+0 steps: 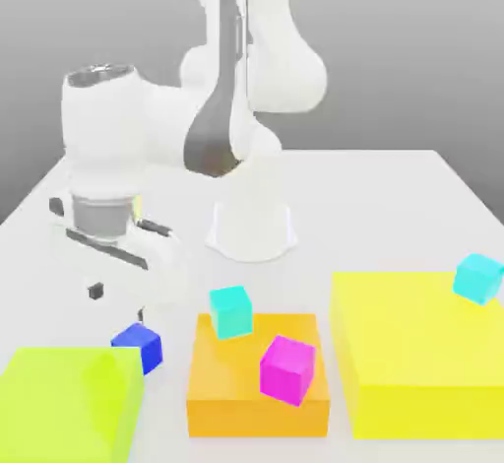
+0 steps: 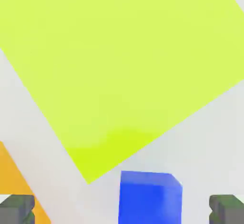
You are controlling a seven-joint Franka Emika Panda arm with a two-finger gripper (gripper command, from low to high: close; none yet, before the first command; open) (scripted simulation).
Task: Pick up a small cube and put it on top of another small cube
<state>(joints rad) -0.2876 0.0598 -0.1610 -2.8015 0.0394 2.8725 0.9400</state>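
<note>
Here the gripper [image 2: 122, 211] hangs with its fingers [image 2: 16, 208] spread wide apart, the royal-blue cube [image 2: 150, 197] on the desk [image 1: 394, 195] between them, ungrasped, beside the lime-green block [image 1: 69, 402]. A cyan cube [image 1: 231, 311] and a magenta cube [image 1: 287, 369] sit on the orange block [image 1: 256, 407]; another cyan cube [image 1: 478, 278] rests on the yellow block [image 1: 418, 363].

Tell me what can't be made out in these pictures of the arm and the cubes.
- Blue cube: its lower part is cut off by the hand view's edge.
- Claw: its fingertips are cropped by that edge.
- Lime block: the exterior view's bottom-left corner cuts it.
- Arm's upper links: they run past the exterior view's top.
</note>
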